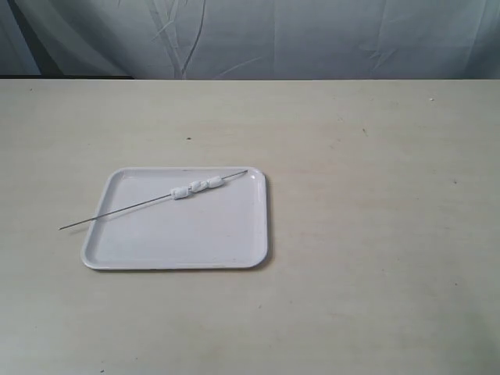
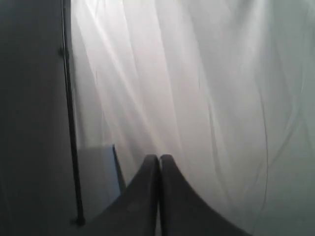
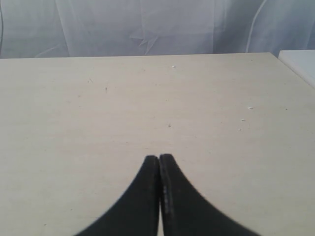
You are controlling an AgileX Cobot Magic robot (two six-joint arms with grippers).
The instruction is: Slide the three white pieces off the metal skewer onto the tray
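Note:
The white tray [image 1: 180, 242] lies flat on the table, left of the middle in the exterior view. The thin metal skewer [image 1: 125, 209] rests slanted across its far part, one end past the left rim, the other near the far right corner. Three white pieces [image 1: 198, 187] sit threaded side by side on the skewer's right half. Neither arm shows in the exterior view. My left gripper [image 2: 159, 157] is shut and empty, facing a white curtain. My right gripper [image 3: 159, 157] is shut and empty above bare tabletop. Neither wrist view shows the tray.
The pale wooden table [image 1: 375, 234] fills the exterior view, with a creased white curtain [image 1: 312, 39] behind its far edge. A dark vertical pole [image 2: 69, 113] stands at the side of the left wrist view. A white corner [image 3: 300, 61] shows beyond the table's edge.

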